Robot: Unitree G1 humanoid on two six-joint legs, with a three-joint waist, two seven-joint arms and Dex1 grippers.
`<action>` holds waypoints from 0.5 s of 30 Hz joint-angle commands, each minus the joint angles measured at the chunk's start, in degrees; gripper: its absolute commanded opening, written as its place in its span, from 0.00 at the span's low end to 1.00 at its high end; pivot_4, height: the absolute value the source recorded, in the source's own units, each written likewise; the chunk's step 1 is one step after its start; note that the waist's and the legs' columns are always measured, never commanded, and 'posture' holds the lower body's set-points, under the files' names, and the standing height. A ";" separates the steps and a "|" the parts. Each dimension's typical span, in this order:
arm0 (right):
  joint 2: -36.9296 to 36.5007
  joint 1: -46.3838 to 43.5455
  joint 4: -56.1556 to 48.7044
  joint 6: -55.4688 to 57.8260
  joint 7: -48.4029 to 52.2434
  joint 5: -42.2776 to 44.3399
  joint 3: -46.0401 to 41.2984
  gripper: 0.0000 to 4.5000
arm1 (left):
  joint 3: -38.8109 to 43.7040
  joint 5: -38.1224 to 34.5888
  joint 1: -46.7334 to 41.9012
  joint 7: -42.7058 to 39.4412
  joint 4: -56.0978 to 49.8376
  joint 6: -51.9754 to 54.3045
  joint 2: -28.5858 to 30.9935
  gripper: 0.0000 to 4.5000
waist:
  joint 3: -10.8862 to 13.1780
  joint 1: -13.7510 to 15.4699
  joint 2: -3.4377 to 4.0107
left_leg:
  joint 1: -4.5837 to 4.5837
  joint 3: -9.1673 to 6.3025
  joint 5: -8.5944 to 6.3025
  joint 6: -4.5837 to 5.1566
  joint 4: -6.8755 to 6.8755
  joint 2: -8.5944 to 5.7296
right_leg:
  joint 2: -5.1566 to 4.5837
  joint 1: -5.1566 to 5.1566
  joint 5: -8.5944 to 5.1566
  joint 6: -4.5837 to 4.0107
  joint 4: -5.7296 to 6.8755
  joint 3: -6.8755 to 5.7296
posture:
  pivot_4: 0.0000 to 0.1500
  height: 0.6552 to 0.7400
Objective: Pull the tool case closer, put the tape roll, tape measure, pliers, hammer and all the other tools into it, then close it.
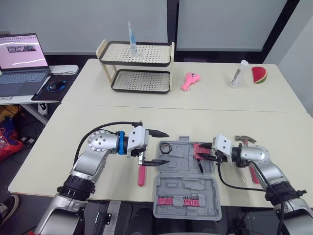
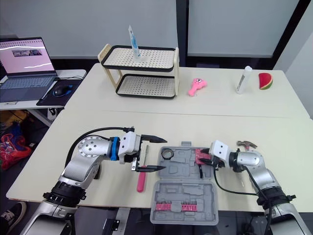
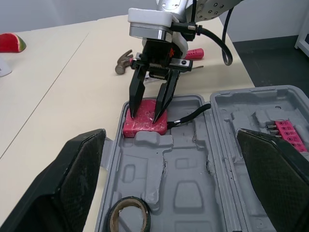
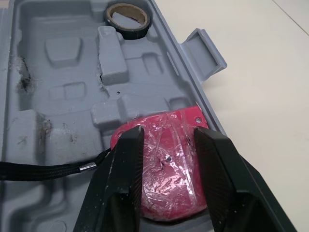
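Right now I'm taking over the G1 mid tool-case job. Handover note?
Left end effector: open, empty, hovering over the case's left edge.
Right end effector: at the tape measure, which lies in the far right corner of the tool case; grip unclear.
Done: case near the robot and open, tape roll in it.
Left: hammer on the table right of the case, red-handled tool left of it, any other tools, then close the lid.

Laptop [image 1: 19, 63] & mouse [image 1: 56, 86] far left, 2-tier rack [image 1: 146, 81], pink toy [image 1: 190, 81], white bottle [image 1: 239, 73], watermelon slice [image 1: 259, 75]
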 commanded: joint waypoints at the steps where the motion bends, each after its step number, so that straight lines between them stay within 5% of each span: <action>1: 0.42 1.34 6.27 -1.19 -1.21 -2.04 0.58 0.38 | 0.71 -0.92 -0.21 -0.14 -3.08 0.45 0.85 1.00 | -0.03 0.00 -0.05 | 0.08 0.01 0.00 0.00 -0.01 0.01 | 0.00 0.04 0.00 0.00 0.00 0.01 | 1.00 1.00; 9: 1.90 1.13 3.18 -1.58 -0.92 1.10 -1.35 0.38 | 2.27 -1.68 0.45 0.56 -3.71 1.01 1.52 1.00 | -0.06 -0.06 -0.06 | 0.40 0.01 -0.01 0.01 -0.06 0.04 | 0.03 0.30 0.00 0.00 -0.01 0.07 | 1.00 1.00; 12: -0.59 0.55 -10.17 5.43 0.53 6.41 -4.33 0.38 | 5.67 -3.80 0.18 0.52 -3.50 3.22 3.53 1.00 | 0.01 -0.05 0.01 | 0.32 0.01 -0.01 0.01 -0.05 0.03 | 0.02 0.24 0.00 0.00 0.00 0.08 | 1.00 1.00; 15: -5.81 1.26 -21.13 12.30 3.37 10.83 -7.04 0.51 | 9.59 -7.18 0.37 -0.53 -4.18 8.48 7.91 1.00 | 0.13 -0.11 0.21 | 0.05 0.04 -0.01 0.01 -0.04 0.02 | 0.02 -0.08 0.00 0.00 0.06 0.14 | 1.00 1.00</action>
